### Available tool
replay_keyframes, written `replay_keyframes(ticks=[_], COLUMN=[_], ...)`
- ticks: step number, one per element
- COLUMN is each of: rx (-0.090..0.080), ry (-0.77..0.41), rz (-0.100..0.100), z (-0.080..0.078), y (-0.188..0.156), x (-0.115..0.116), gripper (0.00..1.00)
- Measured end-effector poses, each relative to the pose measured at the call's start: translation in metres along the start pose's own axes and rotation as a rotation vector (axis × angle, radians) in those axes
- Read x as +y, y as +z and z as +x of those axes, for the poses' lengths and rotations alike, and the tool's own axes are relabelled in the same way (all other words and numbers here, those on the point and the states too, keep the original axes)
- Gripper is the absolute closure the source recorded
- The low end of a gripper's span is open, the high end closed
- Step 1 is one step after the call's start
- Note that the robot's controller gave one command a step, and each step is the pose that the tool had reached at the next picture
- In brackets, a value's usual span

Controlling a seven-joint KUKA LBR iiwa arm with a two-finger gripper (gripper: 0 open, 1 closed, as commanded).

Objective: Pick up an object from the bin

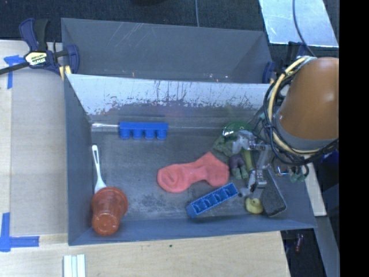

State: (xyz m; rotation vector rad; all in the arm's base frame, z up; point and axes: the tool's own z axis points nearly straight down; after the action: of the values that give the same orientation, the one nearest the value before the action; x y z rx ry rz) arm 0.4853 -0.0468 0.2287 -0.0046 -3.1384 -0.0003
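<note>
In the front right corner of the grey metal bin (78, 154), the end effector (253, 184) hangs low beneath the arm's rounded orange cover and its looped cables. Whether it stands apart or together cannot be told, as its metal parts blend with the clutter beneath, and nothing can be seen clamped in it. Just below its tip lies a small yellow-green rounded thing (253, 205), touching or nearly touching a dark grey flat rectangular block (273, 201) on its right. A blue ridged plastic bar (212, 200) lies tilted just to the left, its right end close under the end effector. A pink soft sock-shaped thing (193, 173) rests beside the bar, towards the middle of the floor. A green crumpled thing (233, 133) sits behind the end effector, partly hidden by it. Well apart, a blue plastic block with four bumps (143, 130) lies against the back wall. A white plastic spoon (97, 167) and an orange translucent cup (108, 211) on its side lie in the front left corner.
</note>
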Motion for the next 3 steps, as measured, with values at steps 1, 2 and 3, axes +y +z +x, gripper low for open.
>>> replay_keyframes(ticks=[1, 2, 3], rx=[-0.007, -0.012, -0.009], ry=[-0.002, -0.091, -0.057], rz=[0.001, 0.002, 0.002], z=[-0.001, -0.013, 0.003], y=[-0.003, 0.041, 0.121], x=[0.0, 0.026, 0.068], gripper=[0.0, 0.0, 0.0])
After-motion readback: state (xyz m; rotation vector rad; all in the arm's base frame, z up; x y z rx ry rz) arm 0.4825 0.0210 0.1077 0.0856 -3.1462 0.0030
